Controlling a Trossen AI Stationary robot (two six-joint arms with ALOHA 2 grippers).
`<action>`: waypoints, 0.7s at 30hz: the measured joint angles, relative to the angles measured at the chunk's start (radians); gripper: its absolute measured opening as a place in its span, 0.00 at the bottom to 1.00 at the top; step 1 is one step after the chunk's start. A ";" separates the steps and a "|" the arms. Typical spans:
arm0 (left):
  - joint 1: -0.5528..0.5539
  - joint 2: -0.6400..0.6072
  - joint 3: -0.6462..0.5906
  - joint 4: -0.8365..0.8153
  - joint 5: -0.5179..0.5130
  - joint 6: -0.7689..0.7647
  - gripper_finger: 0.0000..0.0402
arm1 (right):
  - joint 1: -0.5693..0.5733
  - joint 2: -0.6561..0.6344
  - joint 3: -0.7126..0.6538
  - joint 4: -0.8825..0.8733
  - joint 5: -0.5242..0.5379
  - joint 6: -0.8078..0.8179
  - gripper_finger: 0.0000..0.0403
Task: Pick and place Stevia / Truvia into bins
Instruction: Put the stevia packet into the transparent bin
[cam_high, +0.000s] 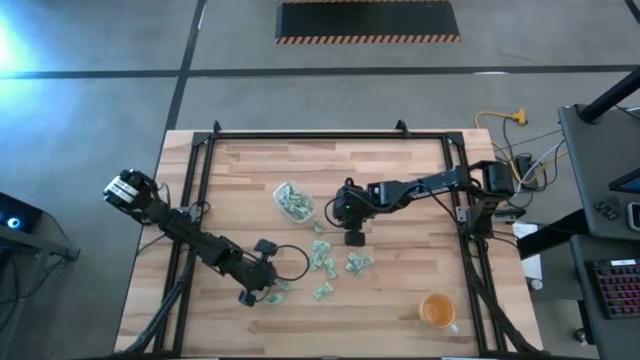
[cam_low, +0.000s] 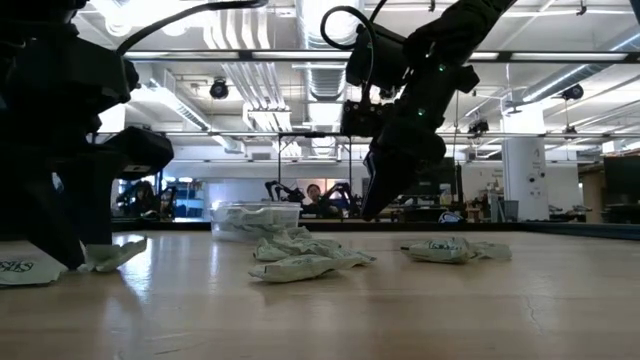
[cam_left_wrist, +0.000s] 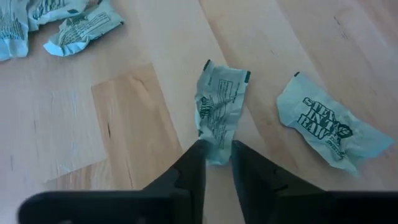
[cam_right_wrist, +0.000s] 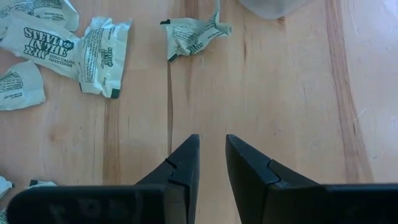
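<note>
Pale green Stevia packets lie scattered on the wooden table (cam_high: 400, 180), among them a group (cam_high: 340, 265) at its middle. The clear bin (cam_high: 293, 200) stands behind them with several packets inside. My left gripper (cam_high: 250, 297) is down at the near left, shut on one crumpled packet (cam_left_wrist: 219, 106). A second packet (cam_left_wrist: 326, 121) lies flat beside it. My right gripper (cam_high: 353, 238) hovers over bare wood right of the bin, its fingers (cam_right_wrist: 186, 158) a little apart with nothing between them. My left gripper pinches the near end of the crumpled packet (cam_left_wrist: 217, 149) between its two fingertips. The fingers slant down from the table's left side and lie along the packet. The rest of the packet lies on the wood beyond the fingertips.
An orange cup (cam_high: 437, 311) with a handle stands near the front right corner. A black frame (cam_high: 300, 135) runs along the table's far edge and sides. More packets (cam_right_wrist: 68, 46) lie near my right gripper. People show in the room beyond the table.
</note>
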 joint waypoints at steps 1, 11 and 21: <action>0.000 0.000 0.000 0.000 -0.001 0.007 0.12 | 0.000 0.000 0.000 0.001 0.000 0.000 0.17; 0.000 0.000 0.000 0.001 -0.030 0.039 0.00 | 0.000 0.001 -0.001 0.011 0.000 0.000 0.19; 0.006 -0.025 0.018 0.000 -0.178 0.104 0.00 | 0.000 0.001 -0.001 0.016 0.001 -0.001 0.16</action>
